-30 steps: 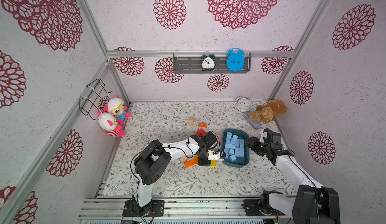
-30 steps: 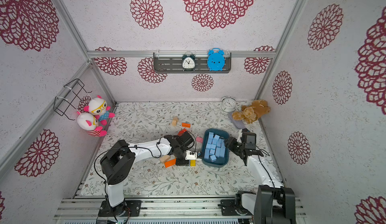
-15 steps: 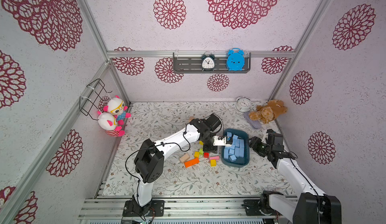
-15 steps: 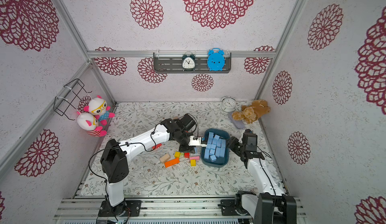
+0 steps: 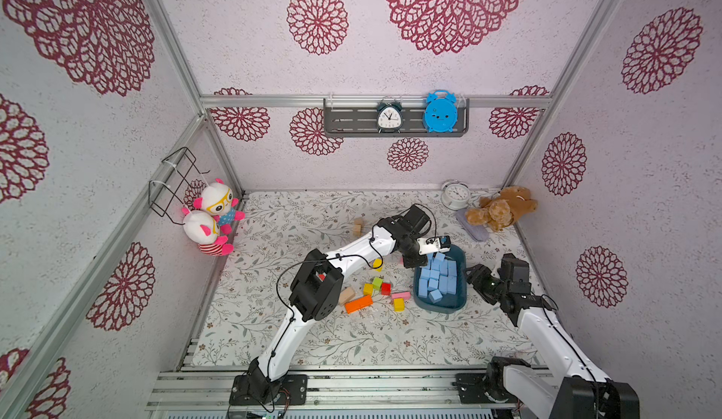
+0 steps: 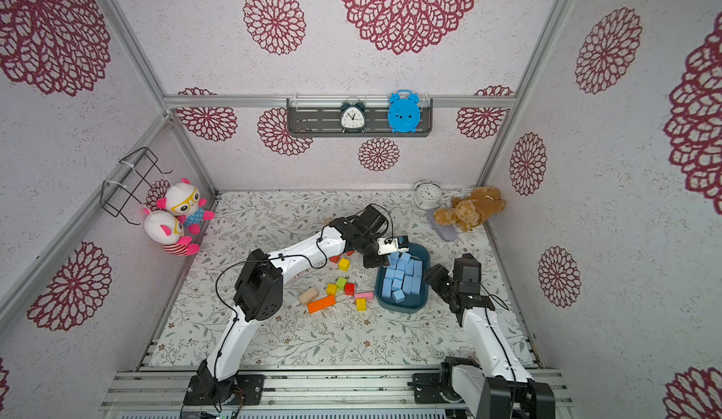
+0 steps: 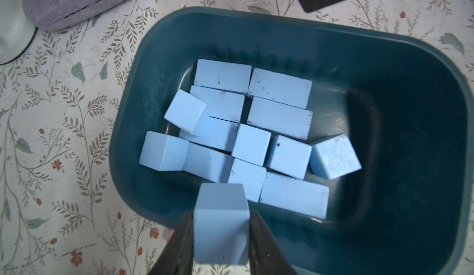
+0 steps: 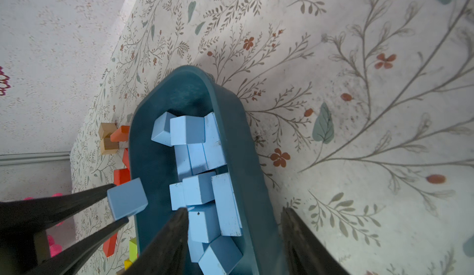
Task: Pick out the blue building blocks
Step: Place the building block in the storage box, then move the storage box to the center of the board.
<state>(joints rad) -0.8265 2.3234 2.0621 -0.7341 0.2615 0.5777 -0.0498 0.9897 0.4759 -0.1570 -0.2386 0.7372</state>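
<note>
Teal tub (image 7: pixel 256 22) holds many blue building blocks (image 7: pixel 279 88).

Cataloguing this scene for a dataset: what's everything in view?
blue building blocks: over a dozen, light blue, in tub; one in left tool
tub: 1, dark teal, on mat
other blocks: about a dozen, mixed colours, loose on mat
alarm clocks: 3; black, blue on shelf; white on mat
teddy bear: 1, brown, back corner
plush dolls: 2, white-pink, side wall
wire basket: 1, black, side wall
pouch: 1, grey-purple, beside bear
left tool: 1, black, shut on blue block
right tool: 1, black, open at tub rim
</note>
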